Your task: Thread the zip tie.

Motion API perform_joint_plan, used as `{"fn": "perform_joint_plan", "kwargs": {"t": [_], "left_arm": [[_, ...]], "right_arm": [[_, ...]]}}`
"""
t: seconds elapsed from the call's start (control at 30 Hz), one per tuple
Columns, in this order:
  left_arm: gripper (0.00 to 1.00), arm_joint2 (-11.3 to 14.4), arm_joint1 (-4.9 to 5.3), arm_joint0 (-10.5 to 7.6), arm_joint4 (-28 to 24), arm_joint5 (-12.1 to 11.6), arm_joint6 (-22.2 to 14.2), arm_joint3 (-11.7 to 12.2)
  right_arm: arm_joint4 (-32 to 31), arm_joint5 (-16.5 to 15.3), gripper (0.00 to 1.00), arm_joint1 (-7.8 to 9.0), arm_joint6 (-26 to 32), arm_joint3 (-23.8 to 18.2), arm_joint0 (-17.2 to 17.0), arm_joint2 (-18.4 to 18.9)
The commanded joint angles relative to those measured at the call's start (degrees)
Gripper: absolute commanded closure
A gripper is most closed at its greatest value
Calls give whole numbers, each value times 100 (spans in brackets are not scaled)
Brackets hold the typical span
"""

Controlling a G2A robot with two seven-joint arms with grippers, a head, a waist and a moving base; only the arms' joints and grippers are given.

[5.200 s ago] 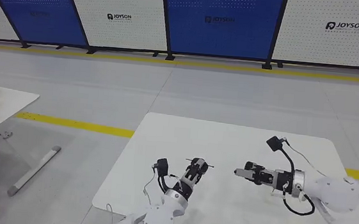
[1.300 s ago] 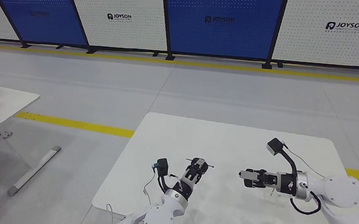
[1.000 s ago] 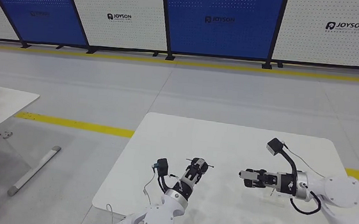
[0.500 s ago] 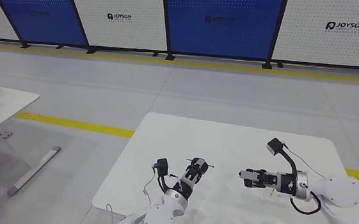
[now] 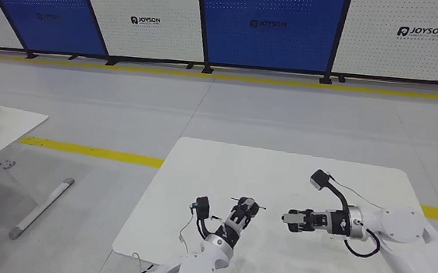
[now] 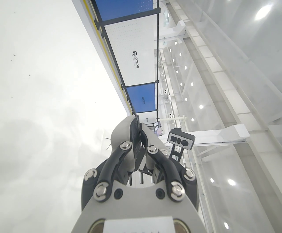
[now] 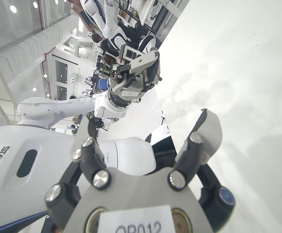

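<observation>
Left end effector (image 6: 139, 126) clamped on the zip tie (image 6: 136, 114); fingers (image 6: 120, 136) pressed together, thin black strap poking out past the tips; white worktop (image 6: 44, 99) along one side of the end effector, a few dark specks on it; dark camera box (image 6: 181, 141) on a bracket just beyond the fingers, other side; blue and white wall panels (image 6: 132, 50) far past the tips.

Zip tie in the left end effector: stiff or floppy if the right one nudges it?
Probably semi-stiff: the zip tie sticks out straight past the shut left end effector, no droop in the top view. Thin and likely light, so a touch from the open right end effector may flex it.
</observation>
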Motion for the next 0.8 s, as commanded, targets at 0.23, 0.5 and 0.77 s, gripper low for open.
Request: {"fn": "perform_joint_plan", "kwargs": {"t": [0.23, 0.5, 0.77], "left_arm": [[100, 0, -1, -2, -2, 0, 4, 3], [100, 89, -76, 22, -12, -23, -140, 26], [100, 117, -131, 1, -62, -25, -71, 36]], "right_arm": [[2, 0, 0, -9, -4, 29, 10, -8], [-17, 0, 0, -130, -1, 46, -7, -24], [42, 0, 0, -305, 71, 231, 83, -76]]}}
